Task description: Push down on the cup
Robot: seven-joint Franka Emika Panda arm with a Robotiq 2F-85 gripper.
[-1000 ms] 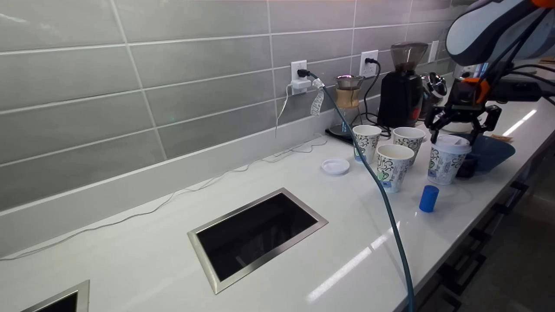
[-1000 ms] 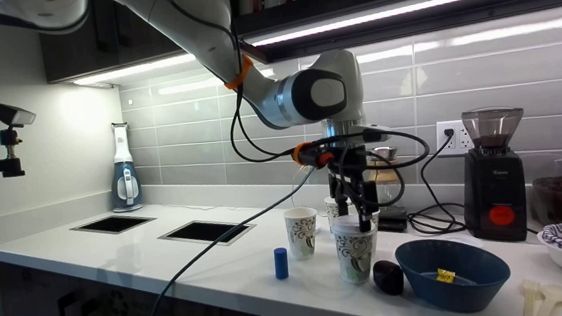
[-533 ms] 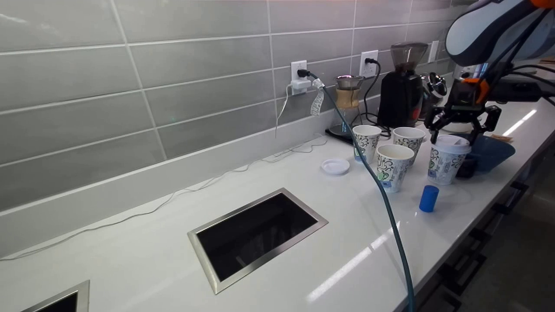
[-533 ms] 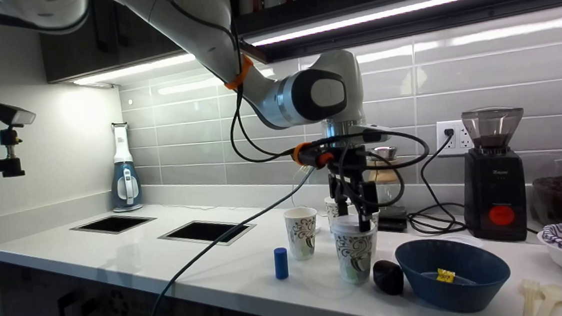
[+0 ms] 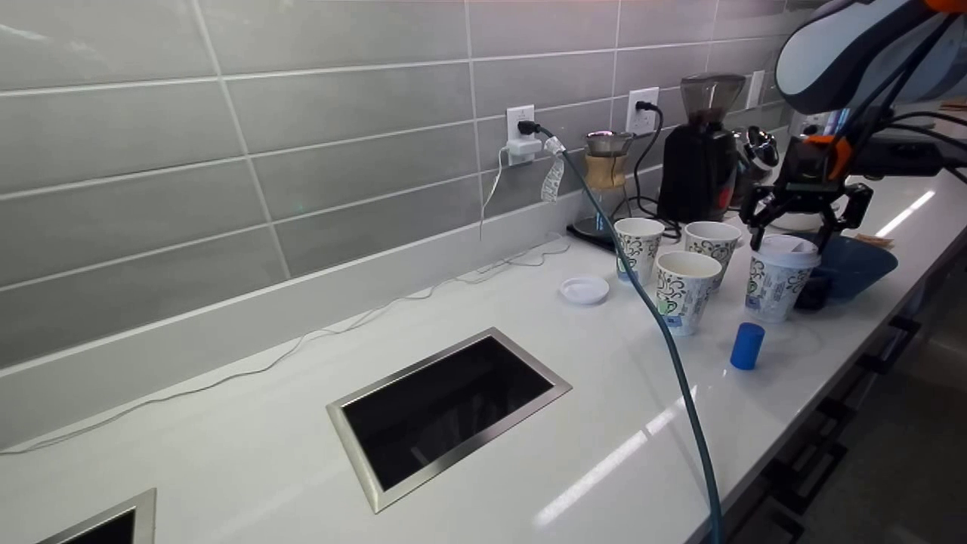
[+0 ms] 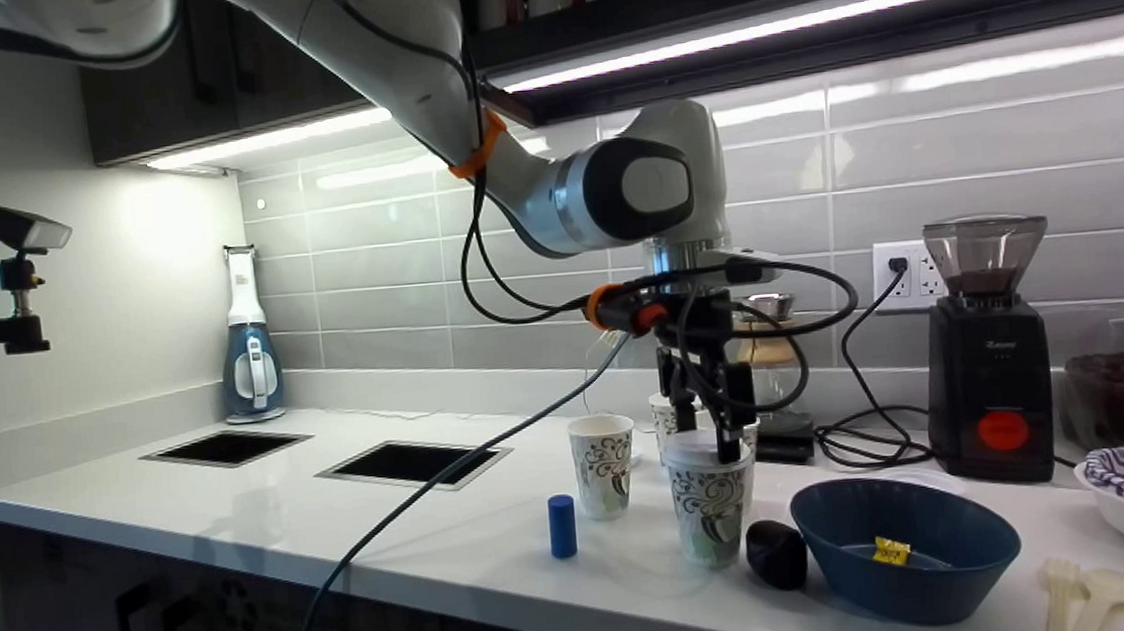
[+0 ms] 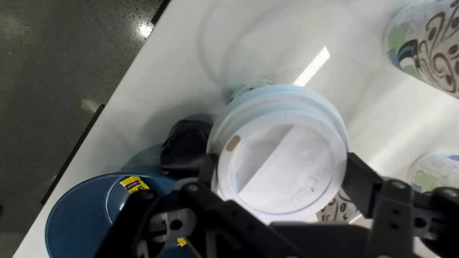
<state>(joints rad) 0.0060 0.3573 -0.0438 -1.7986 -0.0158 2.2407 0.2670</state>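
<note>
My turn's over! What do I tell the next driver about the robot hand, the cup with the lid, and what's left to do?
Hand: pointing down, one finger at each side of the lid. Can't tell if it's squeezing.
Cup: upright on the counter, beside the black thing and near the bowl.
Done: the lid is on top, with the hand right at it.
Left: can't see whether the lid is pressed fully down. Probably push straight down, then let go gently.
</note>
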